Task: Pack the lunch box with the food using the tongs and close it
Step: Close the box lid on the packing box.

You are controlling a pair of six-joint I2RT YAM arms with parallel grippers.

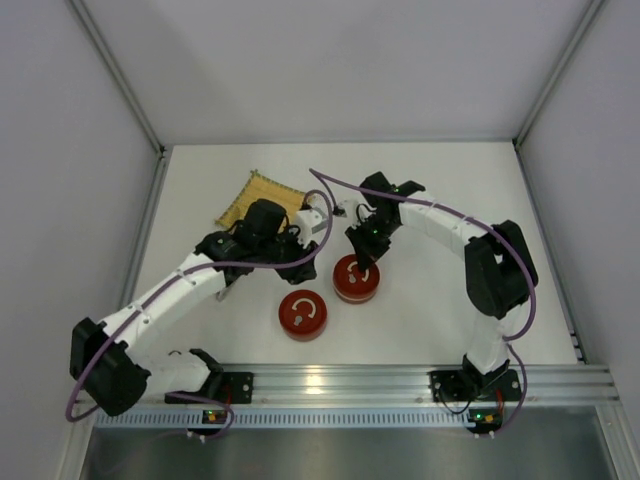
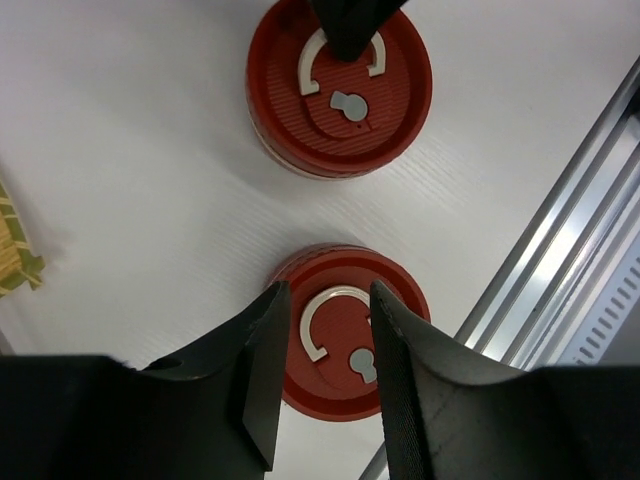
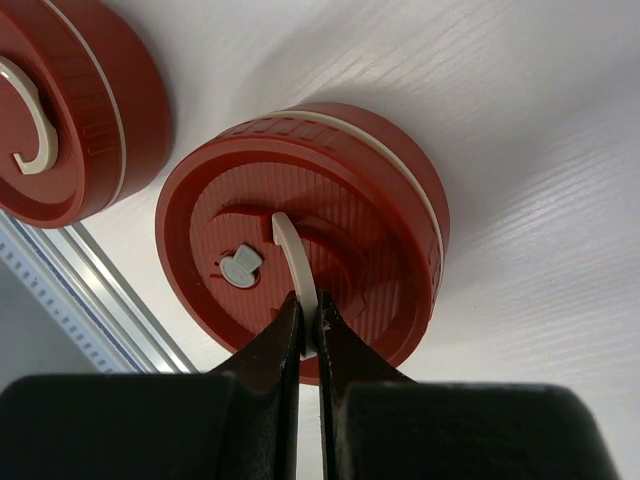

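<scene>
Right wrist view is showing the right claw (image 3: 310, 312) clamping the white ring handle (image 3: 290, 245) of a red lunch box (image 3: 385, 180) sitting on the desk (image 3: 530, 140); left claw (image 2: 327, 295) is hovering nearby, fingers (image 2: 255, 370) apart, holding nothing.

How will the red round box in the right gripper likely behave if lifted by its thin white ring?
The right gripper pinches only the thin white ring, so the red round box may swing or tilt beneath it. Its ribbed plastic looks stiff and probably light. Being low and flat, it should slide rather than tip if pushed.
</scene>
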